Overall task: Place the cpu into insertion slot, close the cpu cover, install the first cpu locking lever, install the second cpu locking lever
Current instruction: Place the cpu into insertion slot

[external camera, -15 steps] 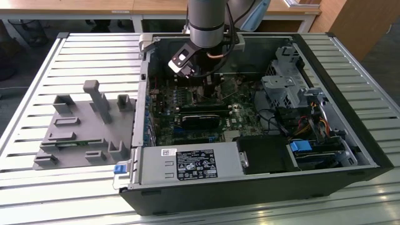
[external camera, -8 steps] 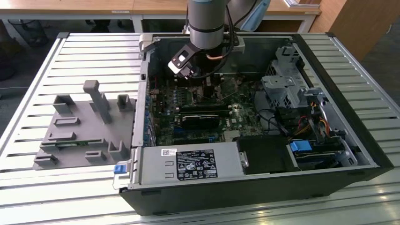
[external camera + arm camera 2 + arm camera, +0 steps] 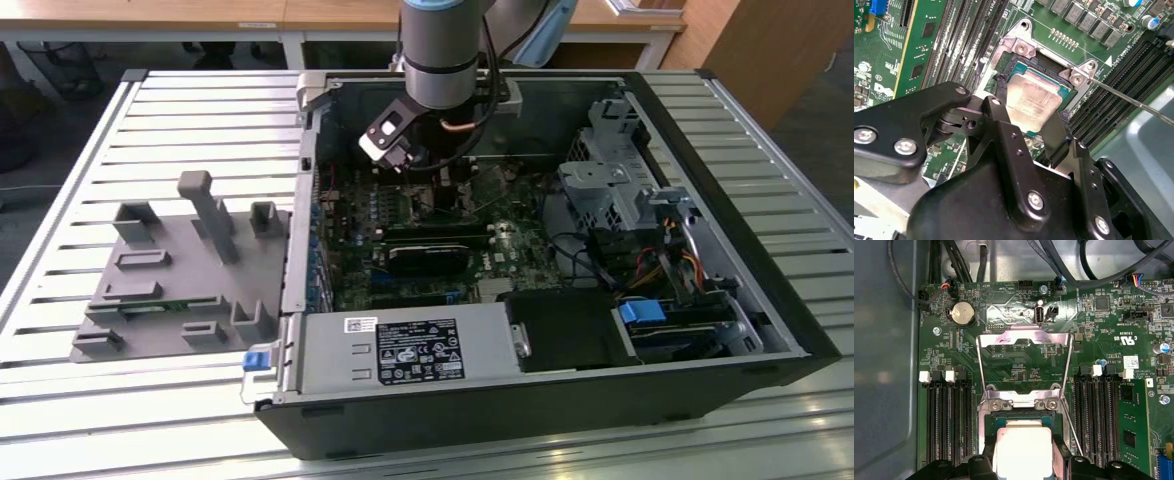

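Observation:
The cpu (image 3: 1031, 100), a square chip with a silver face, lies level within the metal rim of the insertion slot (image 3: 1021, 49) on the green motherboard. My gripper (image 3: 1029, 112) is shut on it, one black finger (image 3: 999, 117) against each of two opposite sides. In the first wrist view the cpu (image 3: 1022, 447) sits between the fingertips (image 3: 988, 460). The cpu cover (image 3: 1024, 336) stands swung open beyond the slot, hinged at its far edge. A thin wire locking lever (image 3: 1134, 102) sticks out free beside the slot. In the exterior view the gripper (image 3: 447, 165) reaches down into the open computer case.
Long black memory slots (image 3: 946, 425) flank the socket on both sides. The case walls (image 3: 787, 300), a power supply (image 3: 407, 350) and drive cages (image 3: 607, 190) surround the board. Cables (image 3: 959, 260) hang at the far edge. A grey fixture (image 3: 180, 270) sits on the slatted table at the exterior view's left.

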{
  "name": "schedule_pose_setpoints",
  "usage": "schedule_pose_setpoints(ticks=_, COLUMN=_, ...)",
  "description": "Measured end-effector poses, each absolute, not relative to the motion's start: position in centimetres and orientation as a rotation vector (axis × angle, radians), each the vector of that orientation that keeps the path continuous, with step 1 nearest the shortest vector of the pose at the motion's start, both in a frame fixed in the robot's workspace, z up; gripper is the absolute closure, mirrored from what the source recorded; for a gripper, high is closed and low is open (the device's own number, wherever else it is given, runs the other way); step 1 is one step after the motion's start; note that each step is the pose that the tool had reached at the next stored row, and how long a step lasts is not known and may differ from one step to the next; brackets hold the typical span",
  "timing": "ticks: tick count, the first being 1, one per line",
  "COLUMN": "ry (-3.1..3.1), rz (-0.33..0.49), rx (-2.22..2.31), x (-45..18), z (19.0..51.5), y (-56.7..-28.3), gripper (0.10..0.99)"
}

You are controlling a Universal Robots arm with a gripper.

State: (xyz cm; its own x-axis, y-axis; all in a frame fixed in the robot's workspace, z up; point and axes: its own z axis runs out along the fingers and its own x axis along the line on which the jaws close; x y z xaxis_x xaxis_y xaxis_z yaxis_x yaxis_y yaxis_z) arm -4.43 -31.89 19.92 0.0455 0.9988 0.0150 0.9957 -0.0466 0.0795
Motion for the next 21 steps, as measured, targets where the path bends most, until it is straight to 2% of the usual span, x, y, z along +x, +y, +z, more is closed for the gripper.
schedule_pose_setpoints(ticks=16, ry=2.134, rz=0.101, rx=2.238, x=-4.39, z=19.70, y=-31.90, gripper=0.561)
schedule_pose_setpoints(ticks=18, ry=2.135, rz=0.101, rx=2.238, x=-4.38, z=19.70, y=-31.90, gripper=0.549)
schedule_pose_setpoints(ticks=19, ry=2.135, rz=0.101, rx=2.238, x=-4.38, z=19.69, y=-31.90, gripper=0.486)
schedule_pose_setpoints(ticks=21, ry=2.135, rz=0.101, rx=2.238, x=-4.37, z=19.68, y=-31.90, gripper=0.486)
